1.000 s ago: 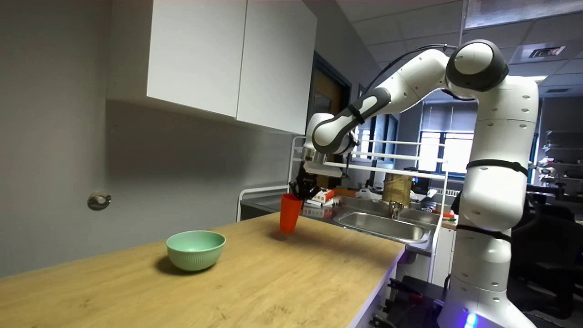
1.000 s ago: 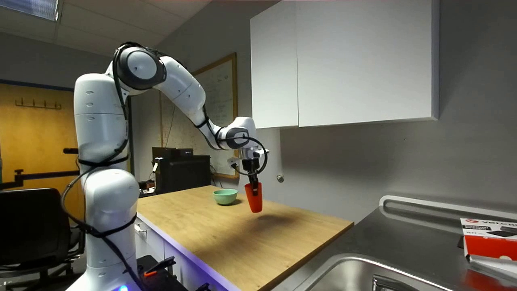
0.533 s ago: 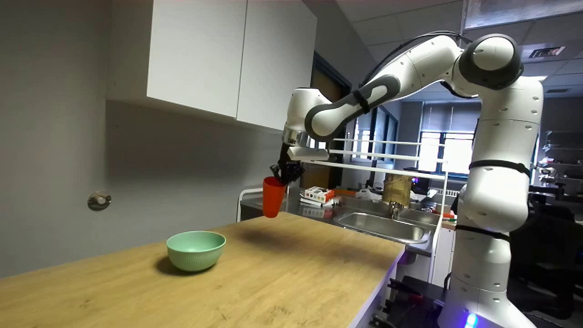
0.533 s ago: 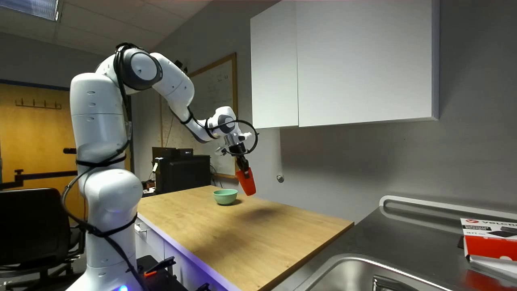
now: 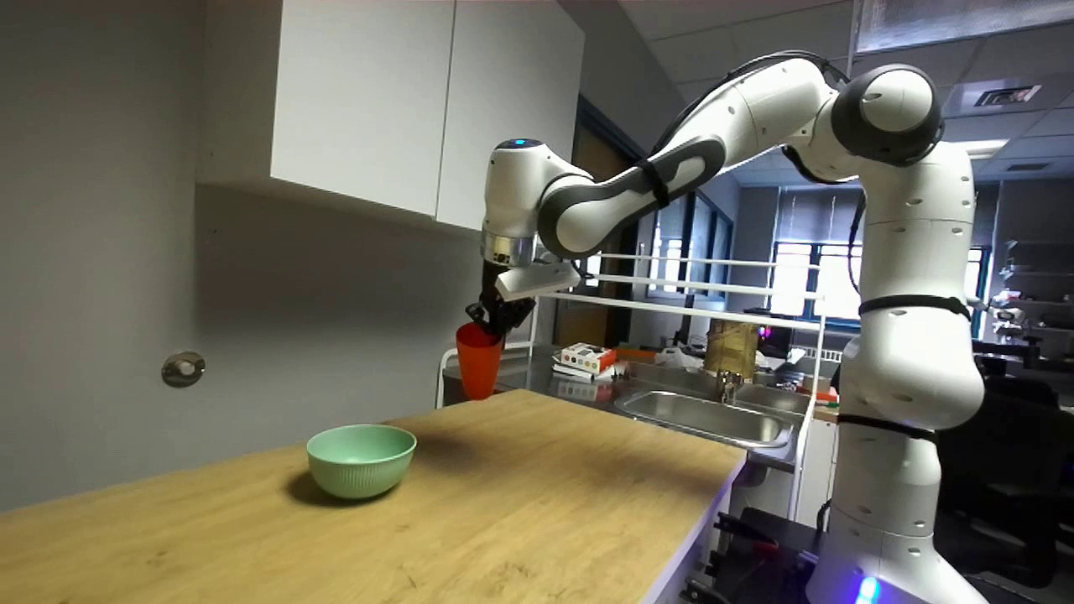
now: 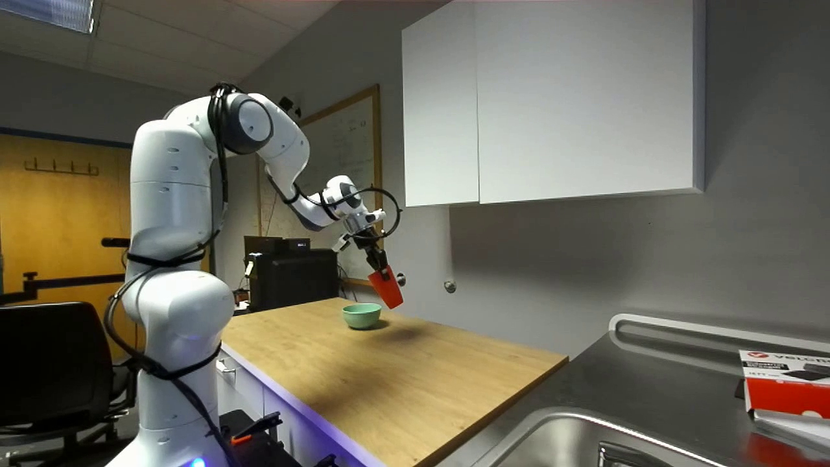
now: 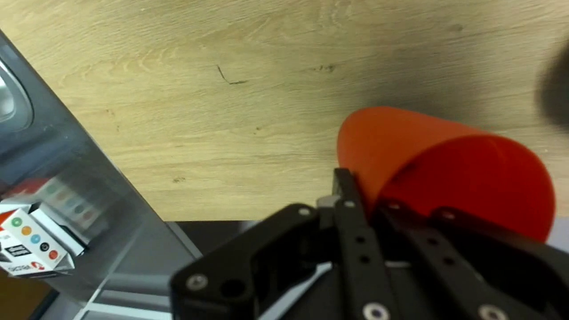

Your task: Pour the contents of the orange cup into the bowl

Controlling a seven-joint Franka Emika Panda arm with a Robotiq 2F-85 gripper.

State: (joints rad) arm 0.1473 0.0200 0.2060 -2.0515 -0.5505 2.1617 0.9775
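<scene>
Orange cup (image 5: 479, 362) hangs tilted above the surface (image 5: 579, 495), near the bowl (image 5: 361, 474) but not over it, its wall pinched at the rim by the claw (image 7: 368, 191). Tipping it here would likely drop whatever is inside, which does not show, outside the bowl; so narrow a hold might also let the cup swivel.

You have one arm (image 5: 910, 361), one gripper (image 7: 369, 194), one orange cup (image 5: 478, 367) above one wooden bench (image 5: 537, 503), one bowl (image 5: 359, 475) near its wall-side edge, two cabinet doors (image 5: 361, 105) above that edge and one whiteboard (image 6: 350, 143).
</scene>
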